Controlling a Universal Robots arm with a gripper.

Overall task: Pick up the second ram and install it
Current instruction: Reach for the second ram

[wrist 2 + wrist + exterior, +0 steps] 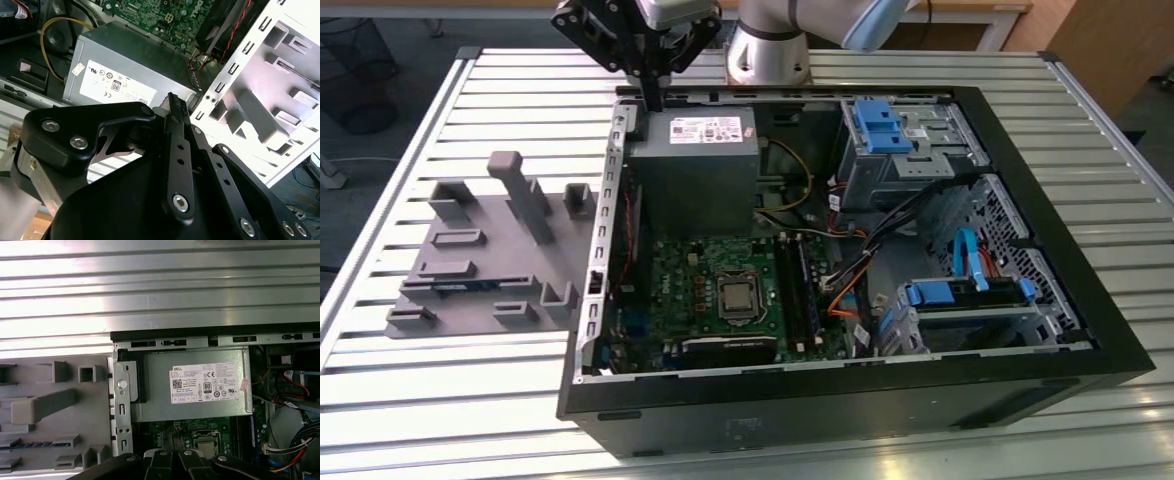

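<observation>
The second ram (451, 286) is a thin dark-blue stick lying in a slot of the grey holder block (480, 320), at the exterior view's left beside the open computer case. The first wrist view shows the ram (30, 444) as a dark strip in that holder (95, 435). My gripper (648, 98) hangs over the case's far rim, above the grey power supply (694, 160) and well away from the ram. Its fingers look shut, with nothing between them, in both wrist views (172, 97) (173, 456). The black memory slots (797, 285) run beside the processor socket on the green motherboard (680, 275).
The black case (854, 400) lies open on a slatted metal table (454, 420). Blue drive brackets (881, 125), a drive cage (967, 300) and loose cables crowd the case's side at the exterior view's right. The holder has upright grey posts (520, 195).
</observation>
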